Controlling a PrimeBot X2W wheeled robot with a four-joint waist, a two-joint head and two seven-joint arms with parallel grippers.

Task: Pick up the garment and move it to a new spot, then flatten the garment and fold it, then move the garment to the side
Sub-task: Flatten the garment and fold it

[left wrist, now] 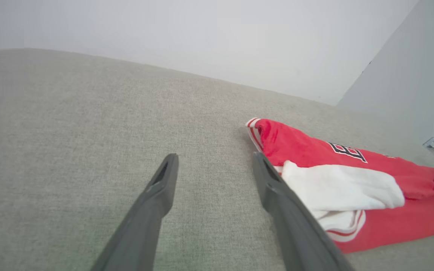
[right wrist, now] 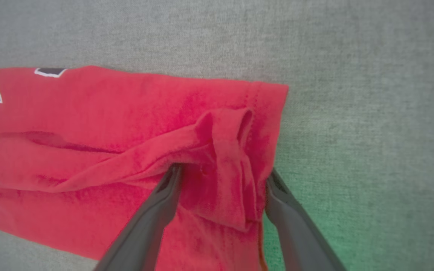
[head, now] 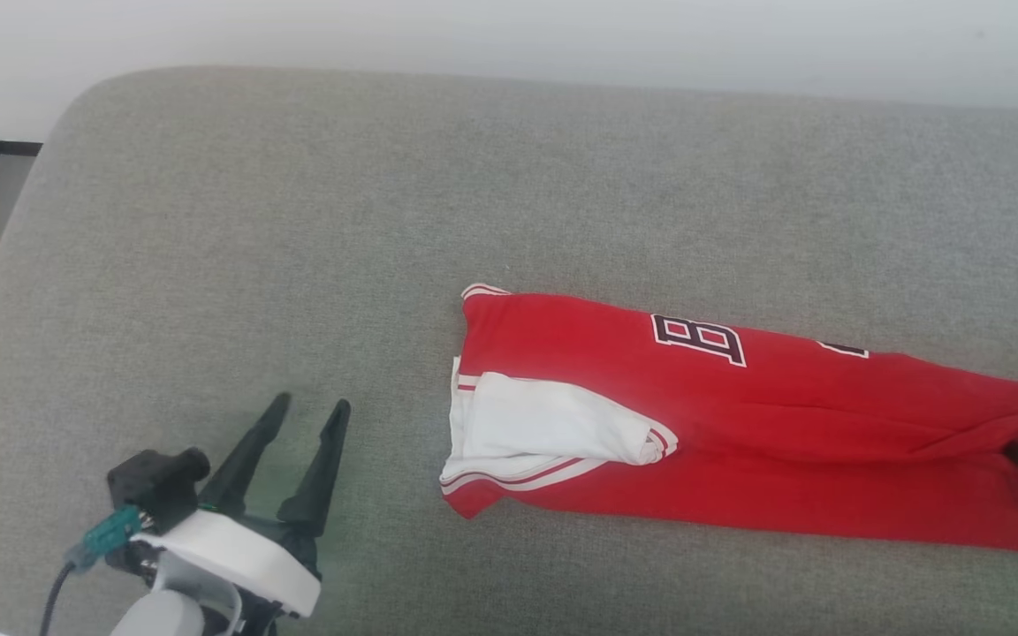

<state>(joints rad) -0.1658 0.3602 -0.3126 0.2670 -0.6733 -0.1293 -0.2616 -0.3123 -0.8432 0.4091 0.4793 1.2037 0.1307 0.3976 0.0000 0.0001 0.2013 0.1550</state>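
We find the garment (head: 739, 415) (left wrist: 303, 150) (right wrist: 89, 113) lying on a grey padded surface (head: 297, 221), right of centre in the head view. It is folded lengthwise into a long, narrow band. The cloth is a soft red knit. A white short sleeve (head: 544, 424) with red-and-white stripe trim is folded over its left end, and a dark, white-outlined character (head: 699, 340) shows near the far edge. The surface is a coarse, even weave with a rounded far-left corner.

The right gripper (right wrist: 222, 173) is at the stitched hem end. Its jaws are spread and straddle a bunched ridge of hem cloth, with the tips against the fabric.

The left gripper (head: 311, 403) (left wrist: 215, 156) is above bare weave, near the sleeve end. Its tapered dark jaws are spread and hold nothing.
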